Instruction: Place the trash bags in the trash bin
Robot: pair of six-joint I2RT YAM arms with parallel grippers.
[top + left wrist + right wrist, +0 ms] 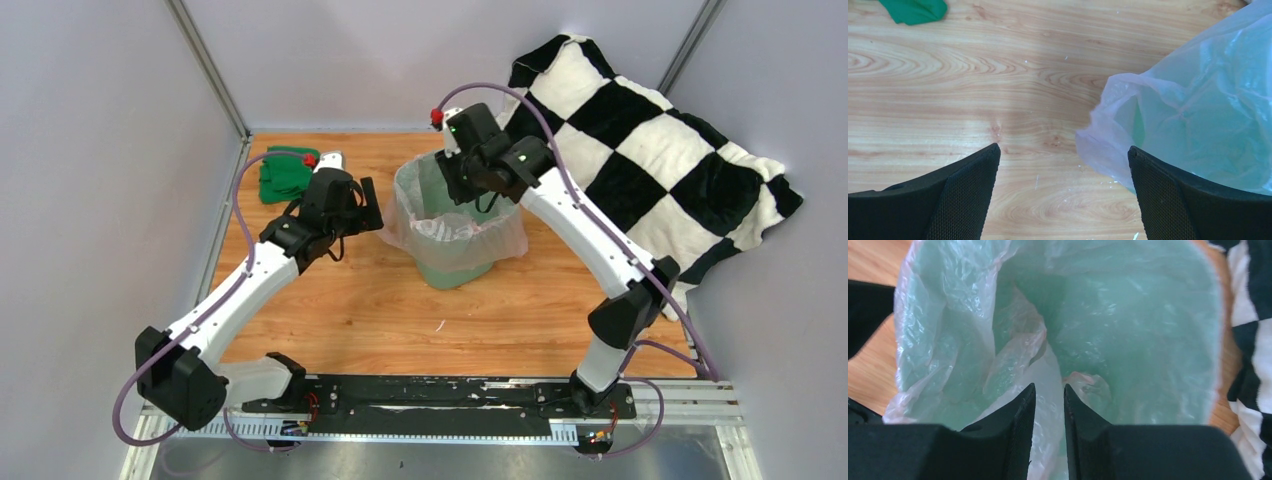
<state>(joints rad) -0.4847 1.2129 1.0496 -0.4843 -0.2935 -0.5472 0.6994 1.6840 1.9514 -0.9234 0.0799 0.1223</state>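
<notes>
A wood-grain table sits inside pale grey walls, with a black-and-white checkered cushion slumped in the far right corner. A small dark green cloth lies at the far left.

Near the middle of the table the mint-green trash bin stands upright. The pale-pink translucent trash bag lines it. The bag's mouth is folded out over the rim and hangs part way down the outer walls, and crumpled folds of it lie inside.

The right gripper hangs over the far side of the bin's opening. In the right wrist view its fingers are drawn almost together, leaving a thin slit. Whether any plastic is caught in that slit cannot be told.

The left gripper is just left of the bin, above bare table. Its fingers are spread wide and hold nothing. The bag's outer skirt is near the right finger.
</notes>
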